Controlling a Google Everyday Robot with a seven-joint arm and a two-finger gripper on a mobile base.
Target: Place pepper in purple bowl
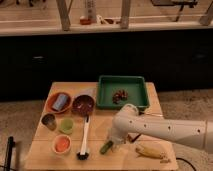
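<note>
The pepper (106,147) is a small dark-green oblong lying on the wooden table (45,150) near its front edge. My gripper (115,143) is at the end of the white arm, low over the table and right beside the pepper's right end. The purple bowl (83,104) stands further back and to the left, dark maroon with a darker inside, and nothing shows in it.
An orange bowl (58,102) holding a blue cup stands left of the purple bowl. A green tray (122,92) is at the back. A metal cup (48,121), a green cup (66,125), a small pale bowl (61,144), a white-handled brush (84,141) and a yellow corn-like item (150,152) lie around.
</note>
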